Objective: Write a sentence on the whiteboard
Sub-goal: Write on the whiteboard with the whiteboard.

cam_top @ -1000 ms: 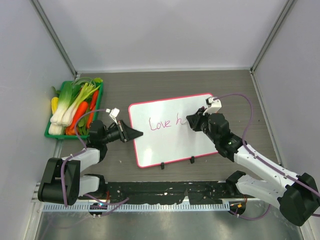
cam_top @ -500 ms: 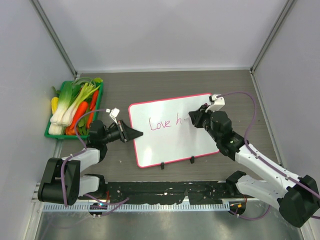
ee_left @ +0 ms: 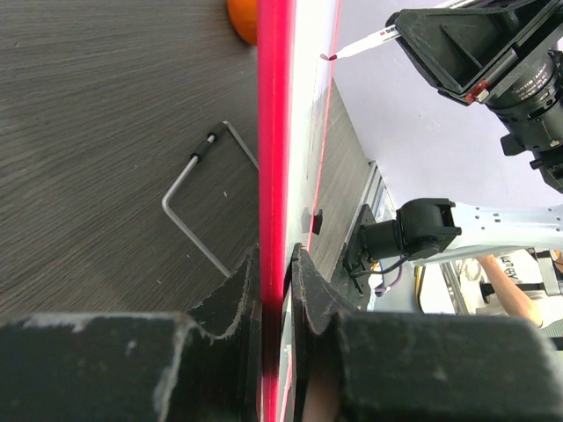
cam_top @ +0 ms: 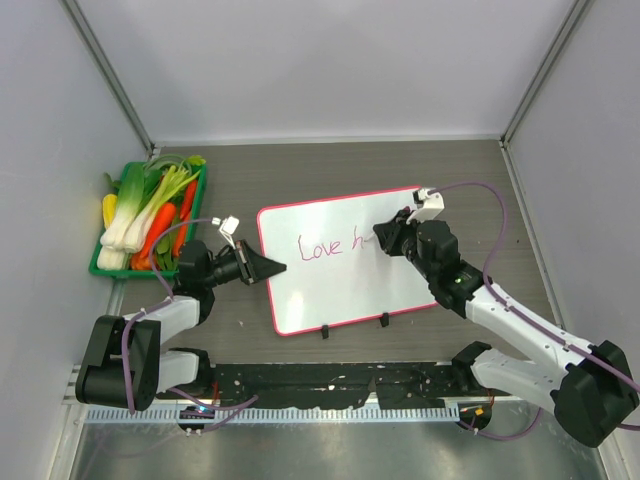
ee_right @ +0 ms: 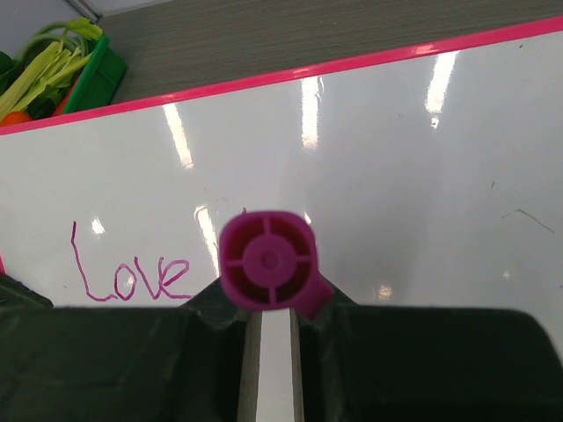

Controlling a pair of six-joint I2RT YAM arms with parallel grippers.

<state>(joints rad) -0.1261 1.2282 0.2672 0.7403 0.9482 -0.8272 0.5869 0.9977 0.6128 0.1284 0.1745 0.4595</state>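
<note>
my right gripper [cam_top: 386, 238] is clenched on a marker [ee_right: 266, 259]. in the right wrist view its magenta butt end faces the camera, pinched between my two fingers. in the left wrist view the marker's white barrel slants down out of that gripper, and its tip sits at the board's surface, touching as far as i can tell.

my left gripper [cam_top: 268, 269] is clamped on the left short edge of the whiteboard [cam_top: 350, 290]. in its own view the pink-red frame runs straight up between the two fingers, which press on it from both sides.

the whiteboard lies in the middle of the table [cam_top: 230, 180], slightly skewed, its right end further from my bases than its left. its two small black feet [cam_top: 325, 331] stick out from the near long edge. on the white face there is pink writing [cam_top: 320, 247] reading "love h", and my right gripper hangs just to the right of the "h".

beside the board's edge, in the left wrist view, a bent metal wire [ee_left: 189, 202] lies on the dark wood-grain table top.

further left, near the side wall, stands a green tray [cam_top: 95, 268] piled with vegetables [cam_top: 150, 210]: leeks, orange and red pieces, something yellow. it is well apart from the whiteboard.
</note>
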